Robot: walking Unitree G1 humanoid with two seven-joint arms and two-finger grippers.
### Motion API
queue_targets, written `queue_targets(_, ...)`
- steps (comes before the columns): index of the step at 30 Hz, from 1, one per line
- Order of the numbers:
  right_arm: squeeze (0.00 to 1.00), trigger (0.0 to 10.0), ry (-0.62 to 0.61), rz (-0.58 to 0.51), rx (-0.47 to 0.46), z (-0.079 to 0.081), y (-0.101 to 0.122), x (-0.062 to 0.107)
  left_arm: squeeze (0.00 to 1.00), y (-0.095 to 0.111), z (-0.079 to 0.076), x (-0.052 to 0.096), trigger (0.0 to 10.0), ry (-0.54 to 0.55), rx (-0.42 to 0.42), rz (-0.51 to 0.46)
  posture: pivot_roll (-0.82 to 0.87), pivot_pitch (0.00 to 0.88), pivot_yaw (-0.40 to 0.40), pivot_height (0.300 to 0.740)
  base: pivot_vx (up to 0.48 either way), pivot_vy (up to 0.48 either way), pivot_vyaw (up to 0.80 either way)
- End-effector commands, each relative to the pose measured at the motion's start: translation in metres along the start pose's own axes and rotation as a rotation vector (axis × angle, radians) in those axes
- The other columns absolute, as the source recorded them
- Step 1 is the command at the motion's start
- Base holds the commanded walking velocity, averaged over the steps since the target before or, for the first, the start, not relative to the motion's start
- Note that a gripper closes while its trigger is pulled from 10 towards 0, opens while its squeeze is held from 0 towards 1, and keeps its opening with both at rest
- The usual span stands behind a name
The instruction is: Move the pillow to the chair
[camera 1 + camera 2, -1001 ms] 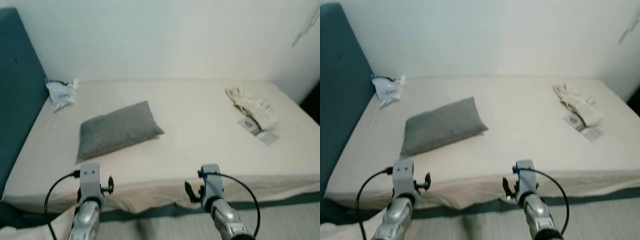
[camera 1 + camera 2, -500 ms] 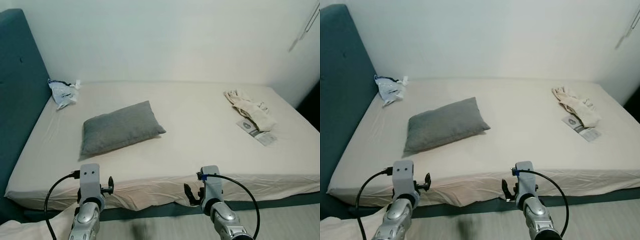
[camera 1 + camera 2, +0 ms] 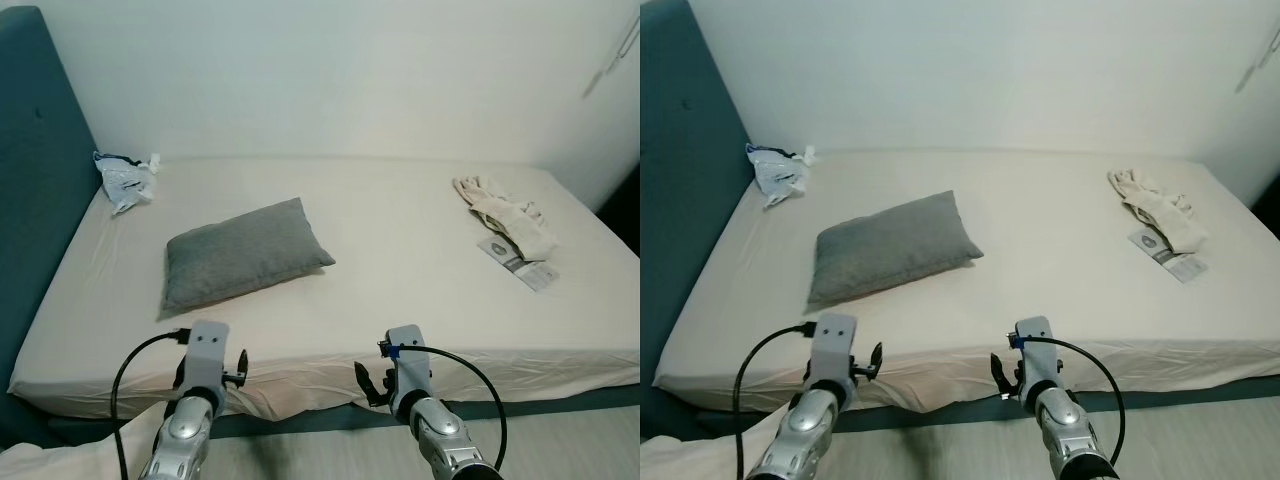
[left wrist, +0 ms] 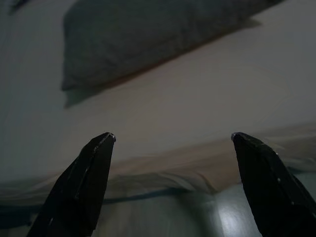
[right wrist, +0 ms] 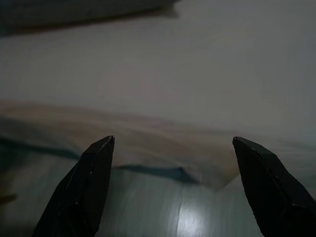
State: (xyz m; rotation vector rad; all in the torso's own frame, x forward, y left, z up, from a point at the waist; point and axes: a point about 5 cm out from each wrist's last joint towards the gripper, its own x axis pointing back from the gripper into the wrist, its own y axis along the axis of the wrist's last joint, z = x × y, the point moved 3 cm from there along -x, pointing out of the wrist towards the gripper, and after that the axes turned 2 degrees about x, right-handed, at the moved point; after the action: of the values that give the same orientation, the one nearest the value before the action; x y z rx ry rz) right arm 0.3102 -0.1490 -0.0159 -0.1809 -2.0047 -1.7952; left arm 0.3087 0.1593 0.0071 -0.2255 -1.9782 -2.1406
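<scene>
Hovering nearest of all, just short of the near edge of the bed [image 3: 420,330], are the two silver arms: the left gripper [image 4: 170,143] and the right gripper [image 5: 173,145] each have their black fingers spread wide with nothing between them, both held above the strip of floor [image 3: 560,435] beside the mattress. Seen from the left wrist, the rumpled hem of the cream sheet [image 4: 163,168] lies below the fingertips [image 4: 101,143], and the grey pillow [image 3: 243,253] lies beyond them, well apart from either gripper. From the head camera the pillow rests flat on the left half of the bed, farther in than the left gripper and slightly to its right, and far to the left of the right gripper. Out on the right side of the mattress lie a crumpled pale cloth [image 3: 500,212] and, touching its near end, a flat printed packet [image 3: 517,263]. In the far left corner, against the teal headboard [image 3: 35,190], sits a crumpled white plastic bag [image 3: 124,181]. Behind the bed rises a plain white wall [image 3: 330,70].
</scene>
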Motion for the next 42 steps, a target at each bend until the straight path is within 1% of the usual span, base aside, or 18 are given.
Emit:
queue_targets(1, 0.0, 10.0, -0.033, -0.013, 0.018, -0.006, 0.002, 0.0, 0.0, -0.006, 0.004, 0.001, 10.0, 0.017, 0.007, 0.019, -0.01, 0.066, -0.044, 0.74, 0.0, 0.0, 0.0)
queue_targets(4, 0.0, 10.0, -0.043, 0.005, 0.037, -0.008, -0.001, 0.001, 0.0, -0.01, 0.002, 0.002, 10.0, -0.004, -0.001, 0.034, -0.01, 0.065, -0.04, 0.74, 0.0, 0.0, 0.0)
queue_targets(8, 0.0, 10.0, 0.001, 0.257, 0.116, -0.006, -0.05, 0.016, 0.0, -0.053, 0.007, 0.015, 10.0, -0.051, -0.021, 0.232, -0.02, 0.056, -0.009, 0.74, 0.0, 0.0, 0.0)
queue_targets(10, 0.0, 10.0, -0.008, 0.28, 0.128, -0.007, -0.057, 0.02, 0.0, -0.062, 0.011, 0.02, 10.0, -0.049, -0.048, 0.263, -0.02, 0.06, -0.001, 0.74, 0.0, 0.0, 0.0)
queue_targets(11, 0.0, 10.0, -0.057, 0.248, 0.081, -0.015, -0.056, 0.022, 0.0, -0.063, 0.015, 0.021, 10.0, -0.053, -0.072, 0.26, -0.02, 0.076, 0.018, 0.74, 0.0, 0.0, 0.0)
queue_targets(12, 0.0, 10.0, -0.057, 0.248, 0.081, -0.015, -0.056, 0.022, 0.0, -0.063, 0.015, 0.021, 10.0, -0.053, -0.072, 0.26, -0.02, 0.076, 0.018, 0.74, 0.0, 0.0, 0.0)
queue_targets(14, 0.0, 10.0, -0.108, 0.216, 0.008, -0.023, -0.052, 0.022, 0.0, -0.054, 0.015, 0.016, 10.0, -0.055, -0.057, 0.228, -0.02, 0.082, 0.026, 0.74, 0.0, 0.0, 0.0)
queue_targets(16, 0.0, 10.0, -0.128, 0.225, 0.014, -0.025, -0.052, 0.022, 0.0, -0.048, 0.015, 0.012, 10.0, -0.066, -0.057, 0.211, -0.03, 0.09, 0.024, 0.74, 0.0, 0.0, 0.0)
queue_targets(19, 0.0, 10.0, -0.13, 0.215, 0.028, -0.022, -0.05, 0.02, 0.0, -0.046, 0.016, 0.009, 10.0, -0.073, -0.059, 0.207, -0.03, 0.092, 0.02, 0.74, 0.0, 0.0, 0.0)
queue_targets(20, 0.0, 10.0, -0.117, 0.16, 0.015, -0.013, -0.037, 0.012, 0.0, -0.036, 0.022, 0.004, 10.0, -0.05, -0.029, 0.17, -0.02, 0.076, 0.02, 0.74, 0.0, 0.0, 0.0)
queue_targets(25, 0.0, 10.0, -0.099, 0.114, -0.021, -0.007, -0.021, 0.004, 0.0, -0.02, 0.029, -0.001, 10.0, 0.002, 0.008, 0.096, 0.03, 0.072, 0.014, 0.74, 0.0, 0.0, 0.0)
queue_targets(30, 0.0, 10.0, -0.046, 0.0, 0.051, -0.01, 0.007, -0.004, 0.0, -0.008, 0.044, -0.01, 10.0, 0.101, 0.065, 0.081, -0.01, 0.063, 0.012, 0.74, 0.0, 0.0, 0.0)
queue_targets(33, 0.0, 10.0, -0.088, -0.052, -0.032, -0.025, 0.018, -0.003, 0.0, -0.003, 0.038, -0.014, 10.0, 0.071, 0.05, 0.069, -0.01, 0.058, -0.005, 0.74, 0.0, 0.0, 0.0)
queue_targets(35, 0.0, 10.0, -0.101, -0.066, -0.035, -0.032, 0.023, -0.004, 0.0, 0.001, 0.034, -0.016, 10.0, 0.064, 0.062, 0.052, -0.01, 0.062, -0.013, 0.74, 0.0, 0.0, 0.0)
queue_targets(36, 0.0, 10.0, -0.105, -0.048, -0.022, -0.033, 0.022, -0.005, 0.0, 0.006, 0.034, -0.016, 10.0, 0.09, 0.035, 0.025, -0.02, 0.064, -0.016, 0.74, 0.0, 0.0, 0.0)
queue_targets(38, 0.0, 10.0, -0.11, -0.016, -0.022, -0.031, 0.018, -0.006, 0.0, 0.008, 0.038, -0.014, 10.0, 0.146, -0.001, 0.01, -0.01, 0.057, -0.022, 0.74, 0.0, 0.0, 0.0)
queue_targets(40, 0.0, 10.0, -0.115, -0.008, -0.027, -0.031, 0.016, -0.006, 0.0, 0.005, 0.038, -0.013, 10.0, 0.172, 0.014, 0.022, 0.0, 0.058, -0.024, 0.74, 0.0, 0.0, 0.0)
queue_targets(42, 0.0, 10.0, -0.086, -0.033, -0.035, -0.024, 0.021, -0.008, 0.0, 0.005, 0.033, -0.012, 10.0, 0.122, 0.013, 0.014, 0.0, 0.064, -0.031, 0.74, 0.0, 0.0, 0.0)
